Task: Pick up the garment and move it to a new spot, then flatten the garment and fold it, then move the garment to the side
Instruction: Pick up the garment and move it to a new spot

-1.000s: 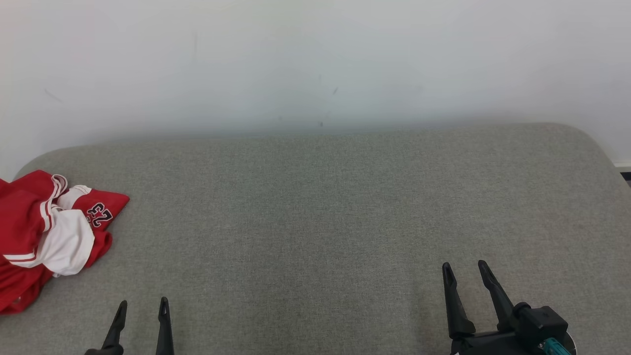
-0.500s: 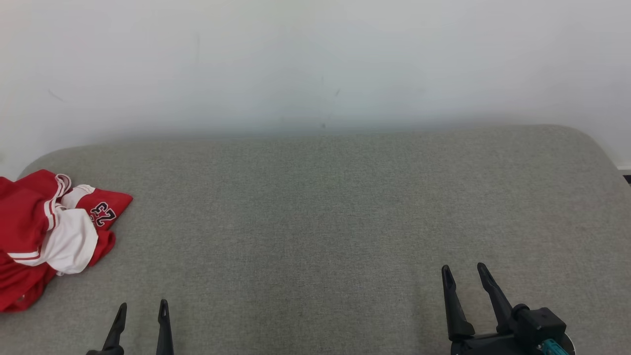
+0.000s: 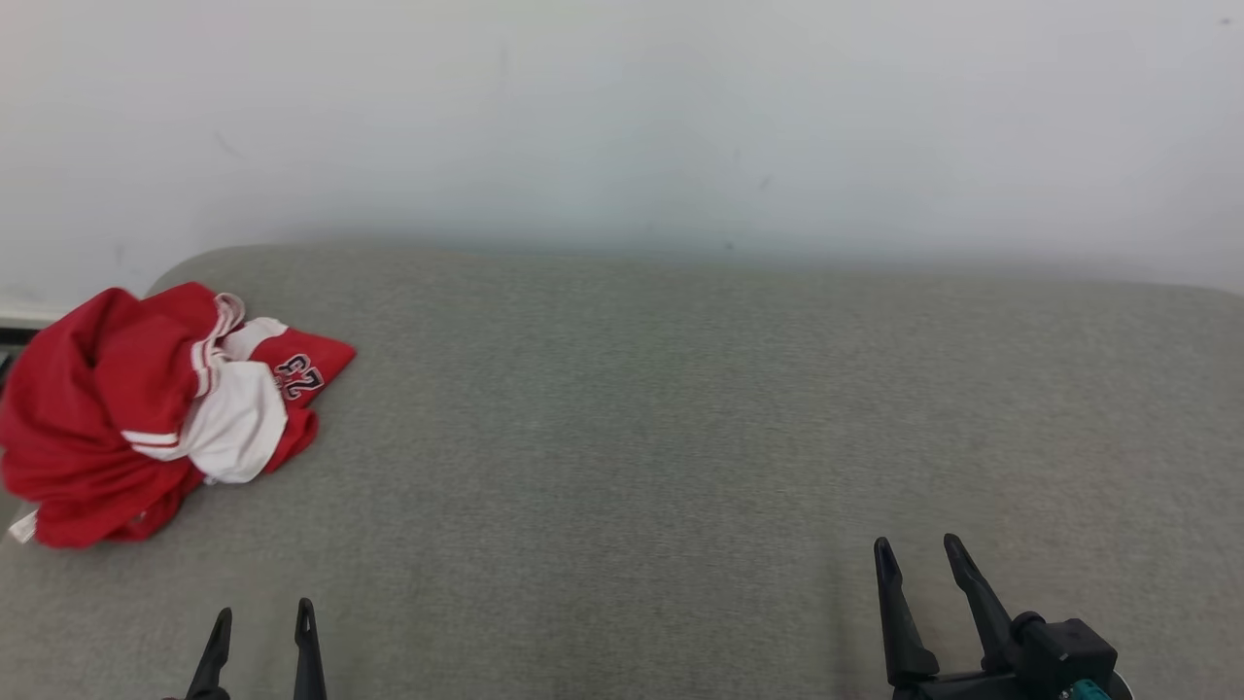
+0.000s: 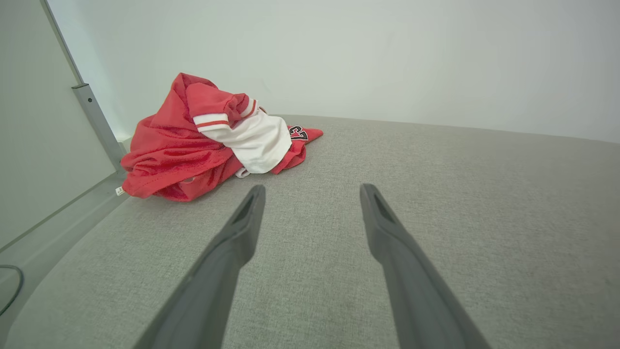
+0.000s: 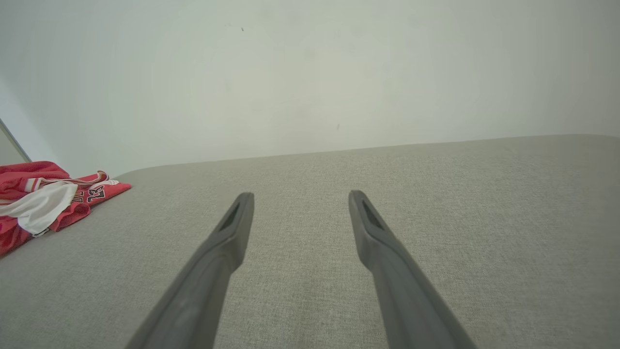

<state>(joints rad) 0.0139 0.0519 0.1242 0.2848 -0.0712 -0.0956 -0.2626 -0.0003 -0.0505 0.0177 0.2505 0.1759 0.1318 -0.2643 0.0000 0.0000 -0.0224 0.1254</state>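
Though wide open and empty, both jaws clear of the crumpled garment [image 3: 107, 408].

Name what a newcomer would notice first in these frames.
The crumpled red and white garment, lying at the far left end of the grey cushioned surface, is the strongest colour against the pale wall. Next come the dark fingers at the near edge: the left gripper and right gripper, both open, holding nothing and well apart from the garment.
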